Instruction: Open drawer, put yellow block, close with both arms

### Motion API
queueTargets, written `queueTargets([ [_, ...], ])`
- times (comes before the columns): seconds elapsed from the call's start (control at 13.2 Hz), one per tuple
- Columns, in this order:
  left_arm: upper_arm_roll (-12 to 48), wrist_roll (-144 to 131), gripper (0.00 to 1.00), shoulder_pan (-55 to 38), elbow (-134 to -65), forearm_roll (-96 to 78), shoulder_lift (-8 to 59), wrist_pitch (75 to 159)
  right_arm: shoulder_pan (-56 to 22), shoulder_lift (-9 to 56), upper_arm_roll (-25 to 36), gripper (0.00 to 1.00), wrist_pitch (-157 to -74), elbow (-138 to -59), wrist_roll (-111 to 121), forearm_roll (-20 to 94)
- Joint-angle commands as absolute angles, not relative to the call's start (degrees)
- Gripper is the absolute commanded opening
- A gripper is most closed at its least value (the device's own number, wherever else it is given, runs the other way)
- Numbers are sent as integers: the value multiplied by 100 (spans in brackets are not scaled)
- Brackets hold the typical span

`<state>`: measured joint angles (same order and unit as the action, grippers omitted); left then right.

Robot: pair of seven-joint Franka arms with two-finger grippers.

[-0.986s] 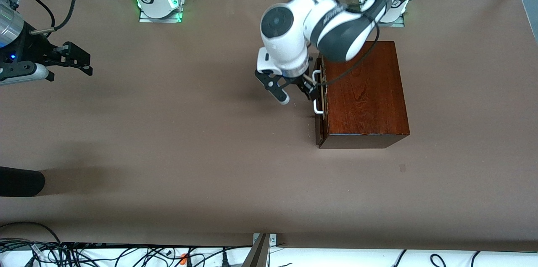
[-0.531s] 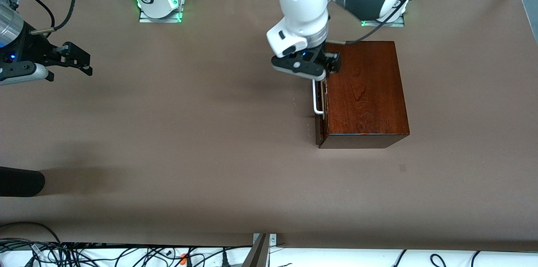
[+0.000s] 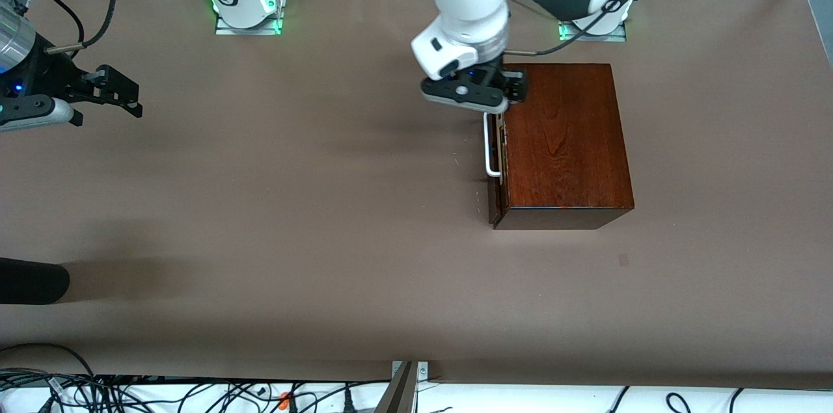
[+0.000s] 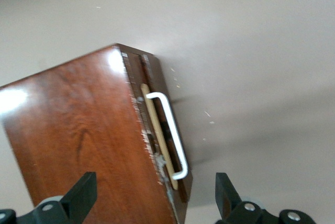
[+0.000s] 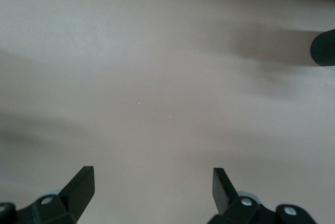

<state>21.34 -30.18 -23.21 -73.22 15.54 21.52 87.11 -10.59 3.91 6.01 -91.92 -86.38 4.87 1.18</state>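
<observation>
The dark mahogany box (image 3: pixel 566 140) stands toward the left arm's end of the table. Its drawer front (image 3: pixel 494 201) sits nearly flush with the box, and the white bar handle (image 3: pixel 491 149) faces the right arm's end. My left gripper (image 3: pixel 501 97) is open and empty, up over the box's edge at the handle's end nearest the bases. In the left wrist view (image 4: pixel 157 192) the box (image 4: pixel 73 130) and handle (image 4: pixel 170 130) lie below the spread fingers. My right gripper (image 3: pixel 120 91) waits open over bare table (image 5: pixel 153 185). The yellow block is out of view.
A dark rounded object (image 3: pixel 32 279) lies at the table's edge toward the right arm's end; it also shows in the right wrist view (image 5: pixel 323 48). Cables (image 3: pixel 130 393) run along the table's edge nearest the front camera.
My left gripper has risen from in front of the handle, turned, and moved toward the bases, over the box's edge. The box and the right arm have not moved.
</observation>
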Motion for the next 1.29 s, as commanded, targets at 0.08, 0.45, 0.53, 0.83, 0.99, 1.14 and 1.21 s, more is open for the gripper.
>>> queueTargets([
  [0.08,2118,-2953,100,-1138,-7365,874,1329,8386,-1046,413,598,100,-9193,-8561,466,123],
  [0.45,786,-2035,100,-817,-7759,1,581,7901,-1055,413,598,100,-9193,-8561,466,123],
  [0.53,408,-1769,100,-826,-7848,-209,484,7901,-1055,413,598,100,-9202,-8561,466,123],
  [0.83,-324,-742,100,-844,-8270,-395,343,8173,-1063,413,589,100,-9211,-8561,466,123],
  [0.99,-465,23,100,-835,-8576,-422,194,8628,-1063,413,589,100,-9211,-8561,466,132],
  [1.14,-475,18,100,-844,-8631,-422,158,8657,-1063,413,589,100,-9211,-8561,466,132],
  [1.21,-475,-26,100,-844,-8622,-422,176,8657,-1063,413,589,100,-9237,-8561,466,132],
])
